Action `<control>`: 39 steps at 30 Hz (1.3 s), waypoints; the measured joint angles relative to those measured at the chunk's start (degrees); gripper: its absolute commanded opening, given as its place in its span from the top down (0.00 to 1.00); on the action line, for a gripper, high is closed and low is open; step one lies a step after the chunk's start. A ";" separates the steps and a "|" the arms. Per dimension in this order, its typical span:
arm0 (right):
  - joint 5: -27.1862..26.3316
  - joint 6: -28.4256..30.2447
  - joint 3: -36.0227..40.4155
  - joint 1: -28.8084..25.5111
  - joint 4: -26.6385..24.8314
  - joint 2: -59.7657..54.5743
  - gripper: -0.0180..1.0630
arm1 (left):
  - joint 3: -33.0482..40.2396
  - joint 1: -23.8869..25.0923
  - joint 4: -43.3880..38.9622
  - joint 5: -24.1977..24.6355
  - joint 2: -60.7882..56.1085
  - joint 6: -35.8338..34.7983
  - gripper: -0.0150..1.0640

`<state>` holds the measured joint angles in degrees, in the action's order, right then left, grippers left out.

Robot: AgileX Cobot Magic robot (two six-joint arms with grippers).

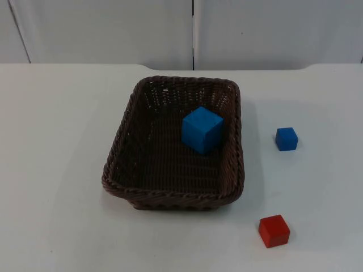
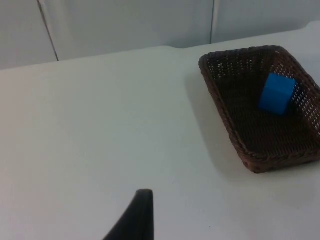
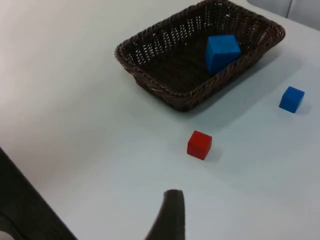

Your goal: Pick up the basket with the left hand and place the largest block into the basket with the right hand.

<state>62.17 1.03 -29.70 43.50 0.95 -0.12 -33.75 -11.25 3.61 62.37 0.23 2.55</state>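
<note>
**A:** Where does the left claw (image 2: 142, 215) stand?

**B:** Low over bare white table (image 1: 57, 141), well short of the brown wicker basket (image 1: 127, 148), which sits on the table ahead of it and off to one side. Whether its fingers are spread or closed, I cannot tell.

**A:** And the largest block?

**B:** The big blue block (image 1: 202, 130) rests inside the basket, near its far right wall.

**A:** The right claw (image 3: 170, 215)?

**B:** Pulled back over the table; grip state cannot be told. A red block (image 3: 199, 145) lies nearest ahead of it, the basket beyond, a small blue block (image 3: 291, 99) farther off beside the basket.
</note>
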 measured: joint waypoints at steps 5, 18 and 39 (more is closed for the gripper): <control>0.00 -1.03 0.11 0.00 0.05 0.00 0.31 | 0.00 0.00 -0.77 0.09 0.00 -0.62 0.01; 0.00 -1.44 0.11 0.00 0.05 0.00 0.31 | 5.19 0.00 -3.22 -0.37 0.00 -4.73 0.01; 0.00 -1.44 0.11 0.00 0.05 0.00 0.20 | 5.19 0.00 -3.61 -0.37 0.00 -4.96 0.01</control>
<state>62.17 -0.41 -29.59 43.50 1.00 -0.12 -28.56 -11.25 0.00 62.00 0.23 -2.42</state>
